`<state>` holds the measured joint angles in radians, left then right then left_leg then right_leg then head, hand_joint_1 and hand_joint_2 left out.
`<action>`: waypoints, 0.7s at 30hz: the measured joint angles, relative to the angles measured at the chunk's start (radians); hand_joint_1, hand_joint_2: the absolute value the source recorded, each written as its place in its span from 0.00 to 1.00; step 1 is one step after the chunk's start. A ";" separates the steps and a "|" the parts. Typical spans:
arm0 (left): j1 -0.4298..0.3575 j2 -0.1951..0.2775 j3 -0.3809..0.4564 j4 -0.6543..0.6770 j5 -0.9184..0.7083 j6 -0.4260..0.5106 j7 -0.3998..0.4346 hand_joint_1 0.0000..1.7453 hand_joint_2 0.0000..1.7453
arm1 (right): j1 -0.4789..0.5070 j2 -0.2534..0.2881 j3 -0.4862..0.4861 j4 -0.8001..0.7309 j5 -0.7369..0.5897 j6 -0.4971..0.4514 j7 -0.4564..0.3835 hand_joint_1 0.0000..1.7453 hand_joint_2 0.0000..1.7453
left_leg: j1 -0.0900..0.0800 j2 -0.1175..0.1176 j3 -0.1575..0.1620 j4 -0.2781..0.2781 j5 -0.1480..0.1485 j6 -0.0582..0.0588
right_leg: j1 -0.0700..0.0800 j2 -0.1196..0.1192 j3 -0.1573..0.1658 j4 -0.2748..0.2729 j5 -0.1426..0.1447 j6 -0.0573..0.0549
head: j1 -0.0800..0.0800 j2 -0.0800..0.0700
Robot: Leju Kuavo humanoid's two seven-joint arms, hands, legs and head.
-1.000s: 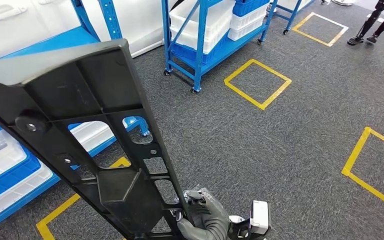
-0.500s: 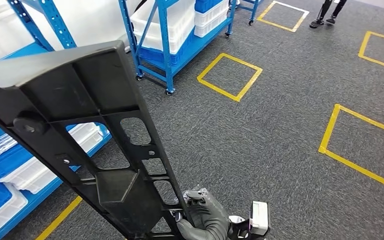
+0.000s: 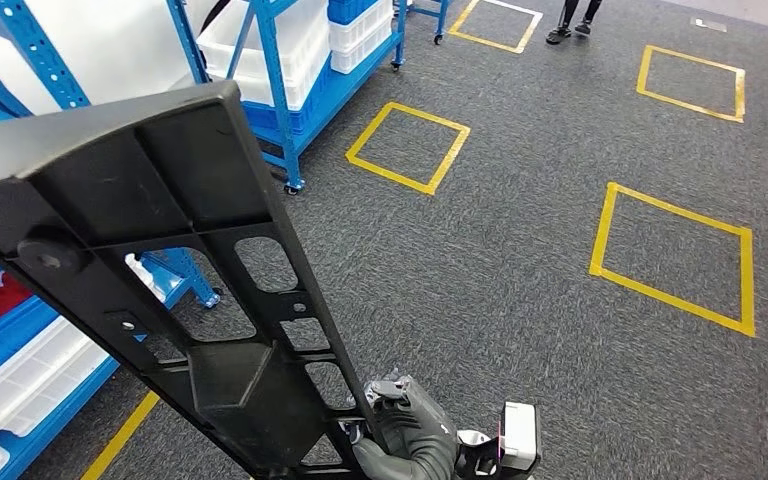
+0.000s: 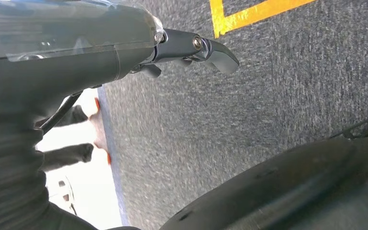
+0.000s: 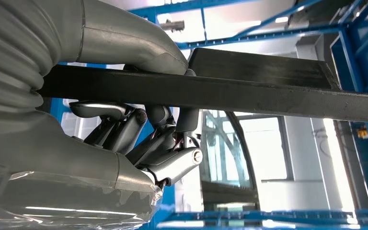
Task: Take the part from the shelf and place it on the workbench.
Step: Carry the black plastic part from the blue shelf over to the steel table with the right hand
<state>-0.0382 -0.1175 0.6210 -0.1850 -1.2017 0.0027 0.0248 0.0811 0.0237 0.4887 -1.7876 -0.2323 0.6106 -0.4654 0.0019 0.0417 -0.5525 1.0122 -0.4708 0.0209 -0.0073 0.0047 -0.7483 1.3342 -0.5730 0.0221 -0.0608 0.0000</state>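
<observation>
Near its lower end, right hand grips black part.

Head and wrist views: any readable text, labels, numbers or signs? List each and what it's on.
None readable.
Black part, held by the right hand: moulded ribs and holes, no print or label that shows.
Blue shelf racks and white bins: no legible labels.
Yellow tape squares on the carpet: plain outlines, no numbers.
Small yellow tag on a blue post in the right wrist view: too small and blurred to read.
</observation>
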 joint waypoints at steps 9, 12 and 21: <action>0.000 0.000 0.000 0.000 0.000 0.000 0.000 0.00 1.00 | 0.000 0.000 0.000 0.000 0.000 0.000 0.000 1.00 1.00 | 0.000 0.004 0.001 0.000 -0.001 0.000 | 0.000 -0.001 0.007 -0.015 0.011 -0.001 | 0.000 0.000; 0.001 0.000 0.000 0.000 0.003 0.001 0.000 0.00 1.00 | -0.001 0.000 0.000 0.000 0.000 0.002 0.000 1.00 1.00 | -0.004 0.018 0.005 0.000 -0.004 -0.001 | 0.005 -0.019 0.074 -0.139 0.070 -0.013 | 0.000 0.000; -0.002 -0.006 0.000 -0.002 0.014 0.011 0.003 0.00 1.00 | -0.008 0.002 0.008 0.008 -0.006 0.013 -0.002 1.00 1.00 | 0.013 -0.102 -0.024 0.046 -0.001 -0.056 | 0.006 0.096 0.170 -0.312 0.117 -0.044 | -0.001 0.000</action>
<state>-0.0400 -0.1233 0.6210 -0.1869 -1.1881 0.0140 0.0282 0.0729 0.0252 0.4968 -1.7794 -0.2378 0.6241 -0.4672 0.0145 -0.0608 -0.5766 1.0581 -0.4721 -0.0351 -0.0015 0.1005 -0.5787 1.0226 -0.4559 -0.0220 -0.0617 0.0000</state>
